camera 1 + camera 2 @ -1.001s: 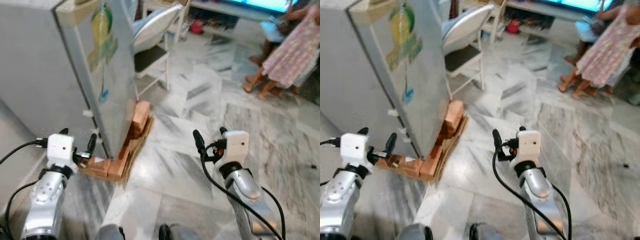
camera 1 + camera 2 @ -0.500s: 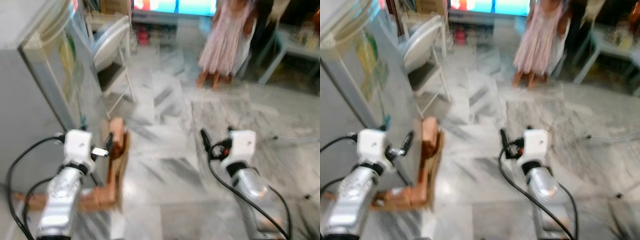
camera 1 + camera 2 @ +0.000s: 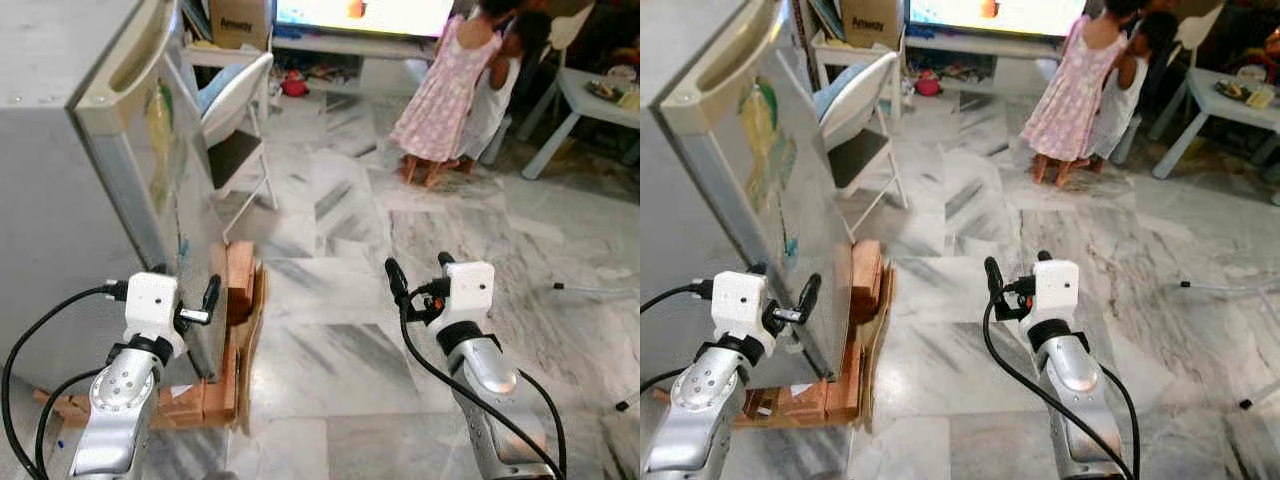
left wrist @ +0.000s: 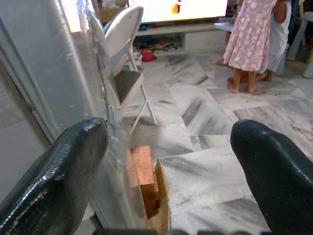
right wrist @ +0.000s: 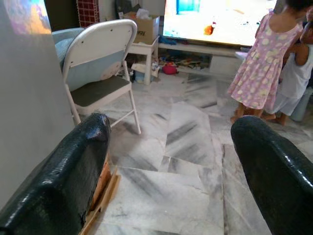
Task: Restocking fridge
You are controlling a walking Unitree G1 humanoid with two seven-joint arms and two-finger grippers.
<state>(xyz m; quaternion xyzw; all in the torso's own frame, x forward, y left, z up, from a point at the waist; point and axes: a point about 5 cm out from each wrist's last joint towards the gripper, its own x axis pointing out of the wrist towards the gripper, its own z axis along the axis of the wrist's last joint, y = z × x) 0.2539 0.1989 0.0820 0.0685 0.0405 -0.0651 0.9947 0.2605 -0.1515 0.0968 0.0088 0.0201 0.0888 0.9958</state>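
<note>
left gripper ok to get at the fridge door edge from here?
Probably yes. The left gripper is open, level with the fridge door's lower edge, its fingers still short of it. Nothing lies between. The folding chair and the two people stand well beyond.

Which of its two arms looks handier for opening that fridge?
Probably the left: the left gripper is open near the fridge door's edge, while the right gripper hangs open over bare floor.

Fridge (image 3: pixel 90 150) cropped at left; sticker (image 3: pixel 758 110) unreadable.
</note>
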